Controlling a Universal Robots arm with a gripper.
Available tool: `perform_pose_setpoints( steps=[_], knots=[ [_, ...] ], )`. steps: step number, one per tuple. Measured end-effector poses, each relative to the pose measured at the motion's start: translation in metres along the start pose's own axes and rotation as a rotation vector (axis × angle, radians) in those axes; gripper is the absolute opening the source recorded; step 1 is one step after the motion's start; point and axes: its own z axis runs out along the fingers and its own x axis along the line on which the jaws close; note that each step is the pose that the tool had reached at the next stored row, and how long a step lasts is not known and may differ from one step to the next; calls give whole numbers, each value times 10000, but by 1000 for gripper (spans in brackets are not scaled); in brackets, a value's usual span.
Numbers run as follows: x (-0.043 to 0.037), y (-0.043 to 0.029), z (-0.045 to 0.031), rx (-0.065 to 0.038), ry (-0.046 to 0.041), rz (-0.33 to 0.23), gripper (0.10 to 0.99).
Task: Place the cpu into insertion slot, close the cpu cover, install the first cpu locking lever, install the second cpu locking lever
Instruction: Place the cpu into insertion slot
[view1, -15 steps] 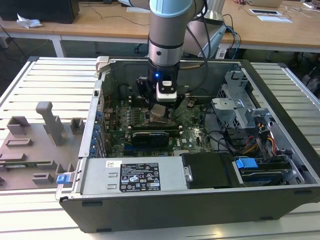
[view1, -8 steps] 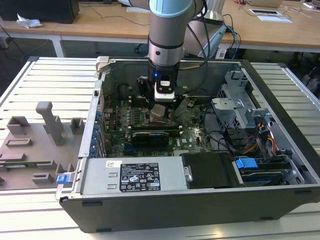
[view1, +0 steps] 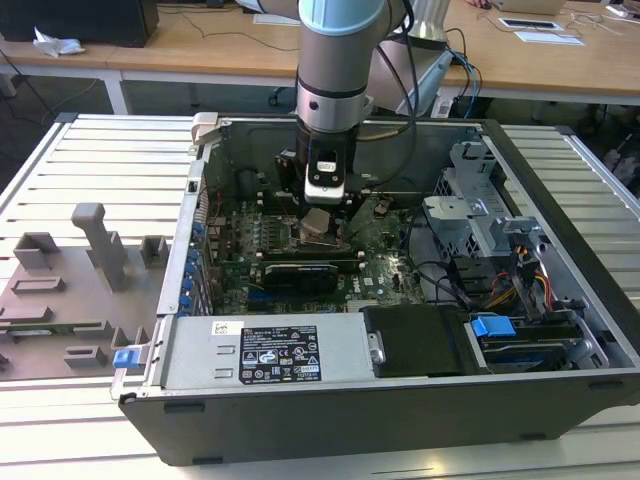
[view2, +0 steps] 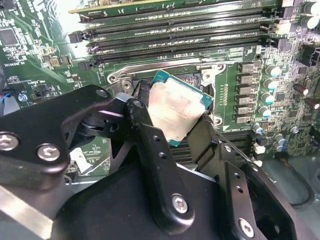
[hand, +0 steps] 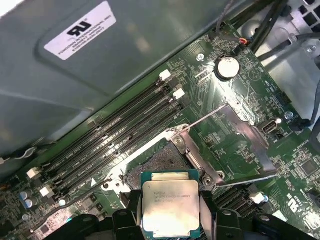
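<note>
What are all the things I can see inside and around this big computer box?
computer case: one, dark grey, open, on the slatted table.
green board: one, inside the case.
insertion slot: one, dark, silver-rimmed, on the board.
cpu cover: one, silver, open beside the slot.
memory slots: several, black, beside the slot.
round battery: one, silver, on the board.
holder tray: one, grey, exterior view's left of the case.
cpu: one, silver-topped, held near the slot.
tool: one, black, shut on the cpu.
arm: one, silver and blue, reaching into the case.
</note>
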Motion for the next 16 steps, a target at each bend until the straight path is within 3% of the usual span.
perform_pose_setpoints(
  steps=[16],
  knots=[
    [0,0,2,-29,-36,1581,545]
  ],
)
